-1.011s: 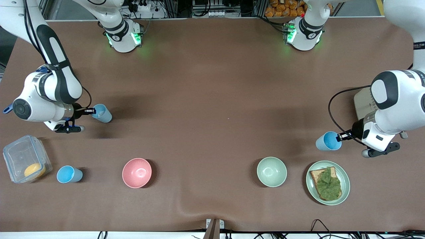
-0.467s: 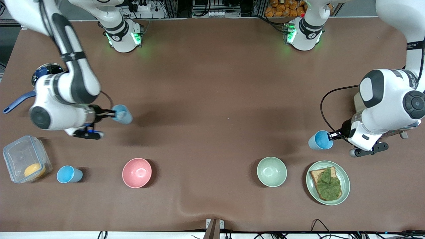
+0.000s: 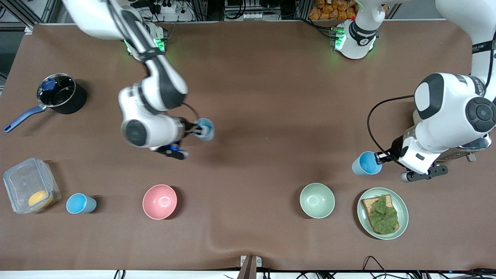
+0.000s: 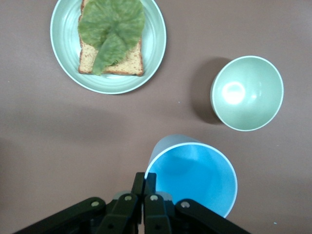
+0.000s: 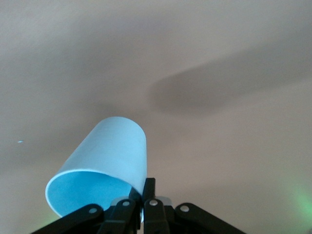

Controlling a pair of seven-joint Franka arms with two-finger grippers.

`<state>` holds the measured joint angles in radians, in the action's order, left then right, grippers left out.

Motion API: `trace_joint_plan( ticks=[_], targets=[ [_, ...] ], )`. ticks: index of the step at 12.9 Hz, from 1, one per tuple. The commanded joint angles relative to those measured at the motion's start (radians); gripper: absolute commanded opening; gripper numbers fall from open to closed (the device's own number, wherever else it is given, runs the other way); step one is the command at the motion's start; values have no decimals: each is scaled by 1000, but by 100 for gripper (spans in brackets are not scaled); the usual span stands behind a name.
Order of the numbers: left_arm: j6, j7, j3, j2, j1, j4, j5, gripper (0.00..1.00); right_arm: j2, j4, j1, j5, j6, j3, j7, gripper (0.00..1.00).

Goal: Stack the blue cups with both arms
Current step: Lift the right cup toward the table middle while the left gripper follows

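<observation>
A brown table (image 3: 248, 97) holds two robot arms, each carrying a blue cup. The right end effector (image 3: 195, 131) is up over the middle of the table, toward the right arm's end from the pale green bowl (image 3: 317, 200); its fingers are pinched closed on the rim of a paler blue cup (image 3: 205, 129), which tilts on its side. The left end effector (image 3: 379, 157) hangs well above the table near the pale green bowl, toward the left arm's end, its fingers closed tight on the rim of a bright sky-blue cup (image 3: 364, 163) held mouth upward. In the left wrist view this cup (image 4: 192, 173) sits between the bowl (image 4: 246, 92) and a green plate (image 4: 108, 44) carrying toast topped with a lettuce leaf. A pink bowl (image 3: 159, 201) stands level with the green bowl, toward the right arm's end. Past it lie a third blue cup (image 3: 80, 204) and a clear plastic box (image 3: 31, 185) with something orange inside. A dark saucepan (image 3: 60, 94) with a blue handle stands farther from the front camera than the box.
</observation>
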<state>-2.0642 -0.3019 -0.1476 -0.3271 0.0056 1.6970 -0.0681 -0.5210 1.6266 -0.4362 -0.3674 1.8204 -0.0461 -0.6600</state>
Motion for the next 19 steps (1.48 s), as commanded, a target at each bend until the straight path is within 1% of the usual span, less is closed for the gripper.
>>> trace_joint_plan(
  ticks=[1, 3, 5, 6, 9, 11, 12, 13, 14, 15, 16, 17, 18, 19],
  targets=[
    [24, -35, -6, 10, -2, -22, 17, 0, -135, -157, -71, -36, 5, 14, -67, 0],
    [33, -54, -6, 8, -25, -51, 16, 0, -154, -162, -113, -82, 98, 14, -75, 0],
    [73, -104, -20, -7, -59, -135, -12, 0, -171, -163, -136, -103, 163, 14, -73, 0],
    [90, -140, -20, -33, -68, -173, -15, 0, -178, -162, -150, -107, 184, 14, -75, 0],
    [92, -151, -21, -59, -72, -184, -15, 0, -197, -162, -162, -107, 203, 14, -76, 0],
    [93, -215, -23, -59, -128, -201, -32, 0, -201, -162, -162, -105, 201, 14, -76, 0],
    [99, -238, -23, -58, -133, -209, -29, 0, -203, -162, -162, -107, 203, 14, -78, 0],
    [102, -241, -24, -58, -133, -209, -29, 0, -209, -162, -162, -107, 203, 14, -78, 6],
    [102, -241, -24, -58, -134, -209, -29, 0, -209, -162, -162, -105, 203, 14, -78, 31],
    [102, -243, -24, -58, -134, -209, -29, 0, -211, -162, -162, -105, 203, 14, -78, 49],
    [102, -243, -24, -58, -133, -209, -32, 0, -214, -162, -162, -105, 204, 14, -78, 75],
    [102, -243, -24, -58, -133, -209, -32, 0, -214, -163, -162, -105, 204, 14, -78, 91],
    [102, -247, -24, -58, -134, -209, -32, 0, -214, -165, -162, -105, 204, 14, -78, 95],
    [99, -249, -24, -56, -134, -209, -26, 0, -212, -169, -162, -105, 203, 14, -76, 100]
  ],
)
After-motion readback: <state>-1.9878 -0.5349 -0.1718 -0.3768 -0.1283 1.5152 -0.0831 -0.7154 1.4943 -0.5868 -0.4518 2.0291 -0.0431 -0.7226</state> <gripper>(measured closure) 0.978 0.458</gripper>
